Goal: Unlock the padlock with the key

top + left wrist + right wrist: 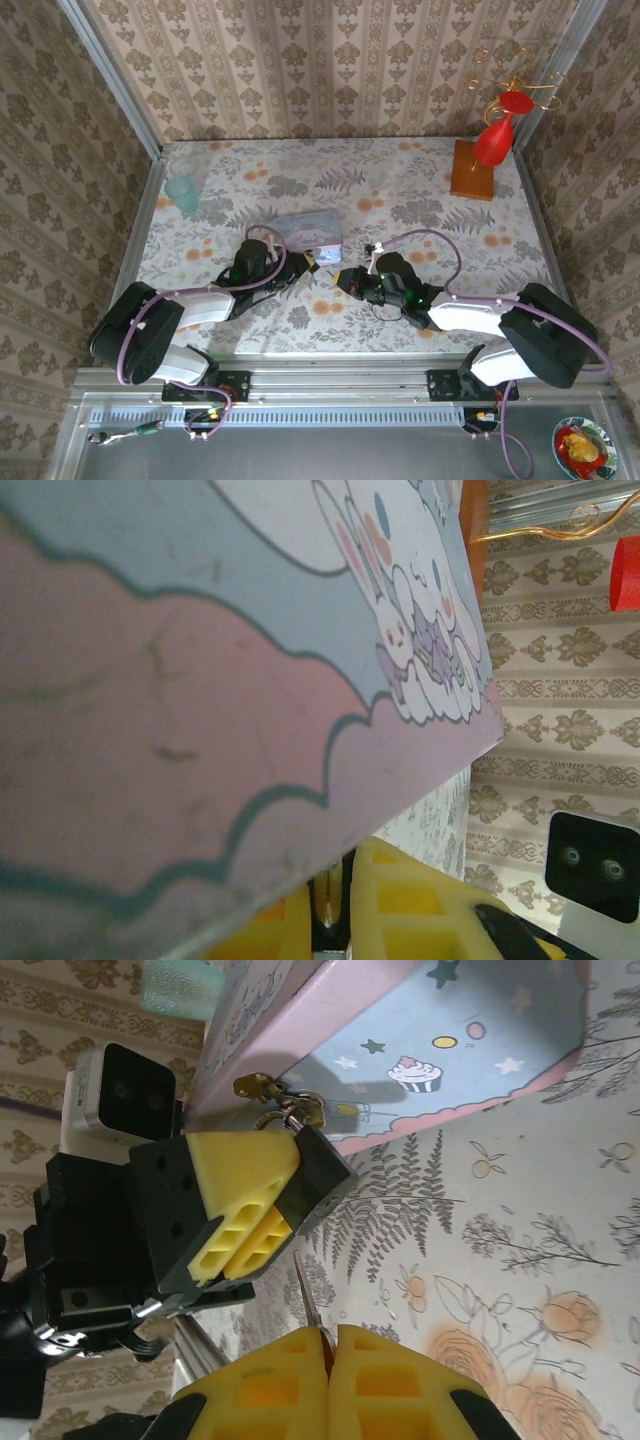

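The small black padlock [322,1175] is clamped between the yellow fingers of my left gripper [292,1195], with its silvery shackle [290,1112] against the pale blue and pink tin [450,1050]. My right gripper [332,1332] is shut on a thin key [306,1295]. The blade points up at the padlock's underside, and its tip stops just short of it. From above, the left gripper [308,266] and the right gripper [343,279] face each other just in front of the tin [308,230]. In the left wrist view the tin [200,680] looms over the shut left gripper [335,880].
A brass spare key [255,1087] hangs on a ring at the shackle. A teal cup [183,193] stands at the back left. A wooden stand [472,168] with a red glass [497,135] is at the back right. Patterned walls enclose the table.
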Tool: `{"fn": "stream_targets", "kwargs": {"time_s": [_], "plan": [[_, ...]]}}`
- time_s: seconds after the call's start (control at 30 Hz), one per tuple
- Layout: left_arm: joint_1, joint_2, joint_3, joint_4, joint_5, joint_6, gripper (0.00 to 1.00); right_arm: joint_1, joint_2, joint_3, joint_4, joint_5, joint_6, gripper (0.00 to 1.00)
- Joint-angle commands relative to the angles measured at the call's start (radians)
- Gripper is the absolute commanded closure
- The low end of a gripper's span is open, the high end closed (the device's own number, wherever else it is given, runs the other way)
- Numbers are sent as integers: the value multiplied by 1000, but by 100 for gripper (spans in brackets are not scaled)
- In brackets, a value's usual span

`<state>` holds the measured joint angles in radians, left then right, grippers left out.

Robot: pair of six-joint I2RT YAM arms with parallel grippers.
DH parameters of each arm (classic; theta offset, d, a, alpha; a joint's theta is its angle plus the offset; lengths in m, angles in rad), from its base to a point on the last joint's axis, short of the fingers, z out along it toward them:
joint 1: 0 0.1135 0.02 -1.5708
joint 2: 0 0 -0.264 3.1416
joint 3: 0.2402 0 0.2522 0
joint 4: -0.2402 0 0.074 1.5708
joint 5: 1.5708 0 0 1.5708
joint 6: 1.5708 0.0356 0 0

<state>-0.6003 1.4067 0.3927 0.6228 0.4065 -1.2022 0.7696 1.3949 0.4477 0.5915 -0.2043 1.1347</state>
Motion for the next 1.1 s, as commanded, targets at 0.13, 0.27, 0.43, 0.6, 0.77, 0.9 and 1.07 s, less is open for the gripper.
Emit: {"fn": "stream_targets", "kwargs": {"time_s": [0.13,0.27,0.43,0.6,0.77,0.9,1.07], "plan": [[1,-39,-18,90,20,-42,100,-5,92,26,135,-77,97,100],[-1,-52,-22,93,12,-54,100,-8,117,28,152,-90,106,100],[-3,-54,-14,87,21,-57,100,-43,161,8,248,-151,192,100],[-3,-55,-11,83,23,-58,100,-59,188,25,265,-178,214,100],[-4,-54,-1,86,31,-56,100,-61,236,35,327,-213,273,100],[-5,-52,1,95,29,-60,100,-64,246,31,343,-213,289,100],[-6,-55,6,90,34,-62,100,-64,253,29,357,-216,303,100]]}}
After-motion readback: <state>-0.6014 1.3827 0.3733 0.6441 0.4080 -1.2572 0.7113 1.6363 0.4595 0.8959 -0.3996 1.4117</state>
